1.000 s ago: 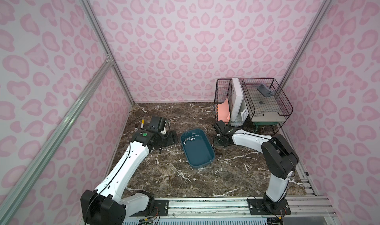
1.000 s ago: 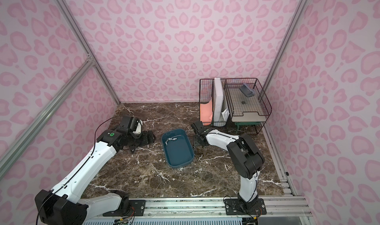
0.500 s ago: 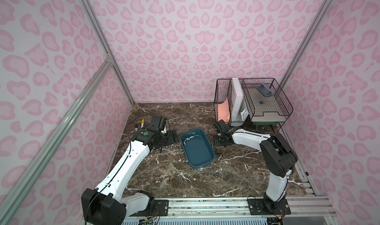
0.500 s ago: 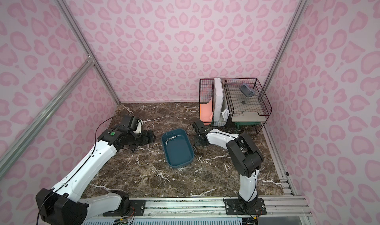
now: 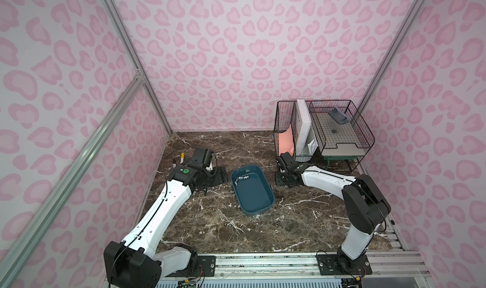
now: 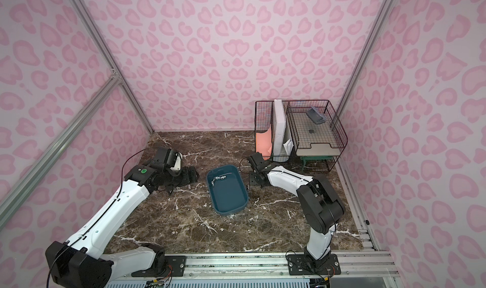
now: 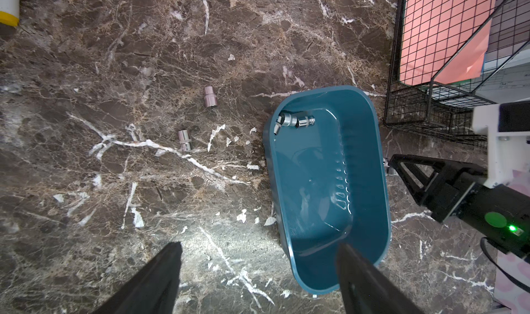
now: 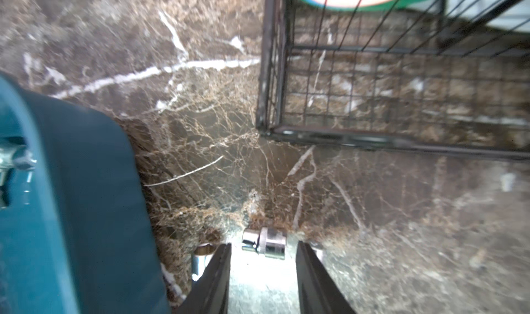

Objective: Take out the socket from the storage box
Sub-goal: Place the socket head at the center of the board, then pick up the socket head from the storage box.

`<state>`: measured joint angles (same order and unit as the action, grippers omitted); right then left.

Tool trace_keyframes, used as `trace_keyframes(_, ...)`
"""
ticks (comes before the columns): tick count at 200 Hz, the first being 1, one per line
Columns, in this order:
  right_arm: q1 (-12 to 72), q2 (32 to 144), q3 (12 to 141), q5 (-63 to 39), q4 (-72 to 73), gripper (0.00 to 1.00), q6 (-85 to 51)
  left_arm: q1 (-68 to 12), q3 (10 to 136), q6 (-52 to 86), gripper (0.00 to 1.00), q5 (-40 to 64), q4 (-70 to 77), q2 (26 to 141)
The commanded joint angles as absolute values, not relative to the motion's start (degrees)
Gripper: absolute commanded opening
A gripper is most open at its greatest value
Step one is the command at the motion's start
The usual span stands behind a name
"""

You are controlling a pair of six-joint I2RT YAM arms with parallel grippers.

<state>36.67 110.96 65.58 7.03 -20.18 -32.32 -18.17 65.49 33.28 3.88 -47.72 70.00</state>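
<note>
Resting btwn R gripper (image 8: pixel 263 244) tips, untouched; socket (image 8: pixel 264 242).

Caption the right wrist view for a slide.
Open right gripper over a socket lying on marble beside the storage box.

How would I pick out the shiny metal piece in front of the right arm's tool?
Find the blue tray; beside it stands a black wire rack. On the bare marble between them, just ahead of the right tool, lies a small chrome socket. It rests on its side, like its neighbour nearer the tray.
</note>
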Motion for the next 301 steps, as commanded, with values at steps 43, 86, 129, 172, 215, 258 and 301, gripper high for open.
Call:
trace_keyframes(43,37.34,104.83,62.99,8.62,-19.6,0.42,-33.09,-20.83,68.87,32.82,0.86,4.44,-47.62,73.17)
trace_keyframes(86,39.13,101.88,59.12,8.3,-18.94,0.34,-33.97,-25.42,71.52,33.3,0.84,3.0,-46.14,78.44)
trace_keyframes(129,39.55,102.22,56.29,6.37,-17.15,0.27,-35.62,-28.53,75.68,33.6,0.8,2.27,-45.15,86.48)
trace_keyframes(172,39.55,104.04,56.43,5.58,-16.09,0.25,-35.64,-29.44,79.07,34.0,0.77,2.45,-43.78,93.59)
trace_keyframes(215,39.54,107.53,57.82,4.67,-15.82,0.22,-35.68,-29.53,81.62,34.28,0.74,2.61,-43.11,99.25)
trace_keyframes(258,39.43,109.31,58.79,4.4,-15.83,0.21,-35.55,-29.53,82.88,34.41,0.73,2.41,-43.18,102.05)
trace_keyframes(301,39.2,110.04,59.06,4.22,-15.95,0.21,-35.59,-29.54,82.97,34.37,0.72,2.19,-43.39,102.34)
